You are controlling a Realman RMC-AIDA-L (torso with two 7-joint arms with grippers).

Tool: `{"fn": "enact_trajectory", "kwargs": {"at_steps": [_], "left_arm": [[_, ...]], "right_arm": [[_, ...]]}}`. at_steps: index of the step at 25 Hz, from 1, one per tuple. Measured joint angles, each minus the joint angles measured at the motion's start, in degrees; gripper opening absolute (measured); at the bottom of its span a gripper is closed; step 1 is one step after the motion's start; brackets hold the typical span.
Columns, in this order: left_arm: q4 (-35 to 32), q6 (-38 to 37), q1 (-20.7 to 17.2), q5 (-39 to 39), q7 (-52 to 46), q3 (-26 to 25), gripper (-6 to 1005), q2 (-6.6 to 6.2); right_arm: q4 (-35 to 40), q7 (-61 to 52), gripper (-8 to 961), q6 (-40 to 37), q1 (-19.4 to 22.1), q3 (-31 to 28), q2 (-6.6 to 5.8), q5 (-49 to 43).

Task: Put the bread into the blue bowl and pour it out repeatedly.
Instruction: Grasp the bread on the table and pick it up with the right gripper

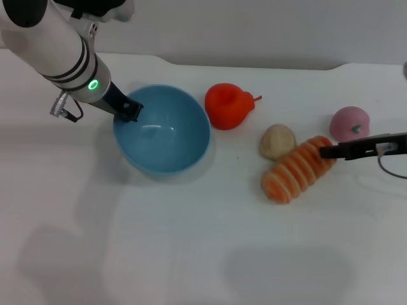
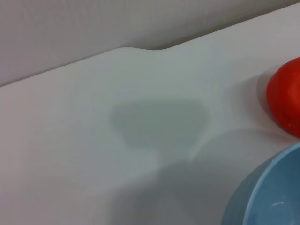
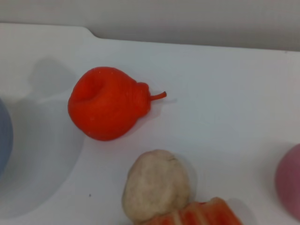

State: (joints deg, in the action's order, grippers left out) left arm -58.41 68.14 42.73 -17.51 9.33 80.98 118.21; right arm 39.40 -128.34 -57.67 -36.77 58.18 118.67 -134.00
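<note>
Pick-up step: the bread [image 1: 297,169] lies on the table beside the empty blue bowl [image 1: 162,130]—left gripper [image 1: 130,109] holds the bowl's rim, right gripper [image 1: 331,151] touches the loaf's end, jaws part open—next, grasp, lift and carry it bowlward.

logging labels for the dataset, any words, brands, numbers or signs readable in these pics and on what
None: no words, brands or numbers can be read in any view.
The nearest thing to a sign: a lit green ring on the left arm's wrist, with no text.
The blue bowl, the bread, the red-orange fruit toy, the beige bun and the pink toy are all unmarked.
</note>
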Motion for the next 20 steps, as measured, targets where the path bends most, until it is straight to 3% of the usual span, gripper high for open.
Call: {"fn": "enact_trajectory", "kwargs": {"at_steps": [9, 20], "left_arm": [[0.28, -0.5, 0.08, -0.02, -0.02, 0.15, -1, 0.0], [0.26, -1.15, 0.35, -0.07, 0.01, 0.15, -1, 0.0]], "right_arm": [[-10.02, 2.24, 500, 10.91, -3.3, 3.77, 0.25, 5.66], [-15.5, 10.26, 457, 18.07, -3.74, 5.99, 0.33, 15.81]]}}
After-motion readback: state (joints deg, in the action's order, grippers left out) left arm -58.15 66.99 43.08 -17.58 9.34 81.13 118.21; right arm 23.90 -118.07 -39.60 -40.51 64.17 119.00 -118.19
